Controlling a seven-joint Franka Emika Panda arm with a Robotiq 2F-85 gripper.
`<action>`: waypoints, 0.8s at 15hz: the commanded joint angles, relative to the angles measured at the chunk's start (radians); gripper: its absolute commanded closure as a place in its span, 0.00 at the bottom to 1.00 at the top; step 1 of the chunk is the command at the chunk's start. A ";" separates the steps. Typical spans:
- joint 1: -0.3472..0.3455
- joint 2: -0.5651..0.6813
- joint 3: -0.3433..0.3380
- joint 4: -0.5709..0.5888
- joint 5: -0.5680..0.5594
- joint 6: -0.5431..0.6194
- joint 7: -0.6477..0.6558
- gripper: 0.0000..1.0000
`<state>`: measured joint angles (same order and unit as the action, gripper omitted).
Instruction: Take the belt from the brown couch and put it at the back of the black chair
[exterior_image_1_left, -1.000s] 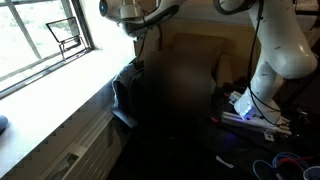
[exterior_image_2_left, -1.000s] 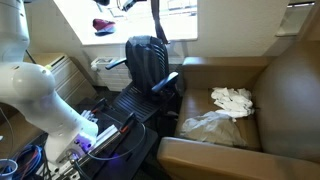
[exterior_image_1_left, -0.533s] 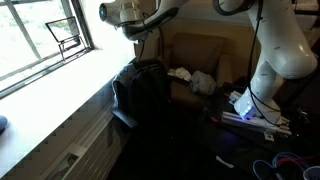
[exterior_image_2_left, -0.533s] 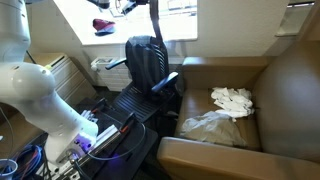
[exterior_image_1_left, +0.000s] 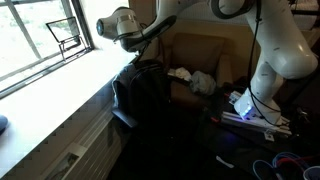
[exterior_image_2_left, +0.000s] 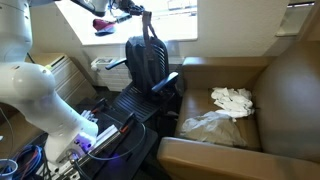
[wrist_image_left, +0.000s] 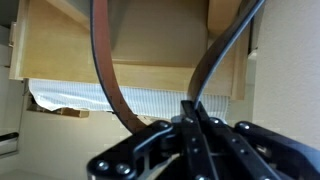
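1. The gripper (wrist_image_left: 190, 120) is pinched tight on the belt (wrist_image_left: 105, 75).
2. The belt hangs toward 6 o'clock, just over the black chair (exterior_image_2_left: 145, 65) top.
3. Go down slowly, drape it behind, then let go.

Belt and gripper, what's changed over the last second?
The gripper, shut on the belt, has come down toward the top of the black chair, lowering the belt with it. Nothing let go. The chair, brown couch and cloths on it stayed put.
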<state>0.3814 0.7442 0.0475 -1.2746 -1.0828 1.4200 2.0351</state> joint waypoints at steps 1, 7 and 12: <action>-0.001 0.003 0.003 0.005 -0.001 -0.004 -0.001 0.95; -0.006 0.034 0.011 -0.212 0.007 -0.056 0.003 0.99; -0.031 0.061 0.055 -0.485 -0.005 0.001 -0.017 0.99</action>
<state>0.3770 0.8297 0.0701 -1.5991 -1.0784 1.3830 2.0373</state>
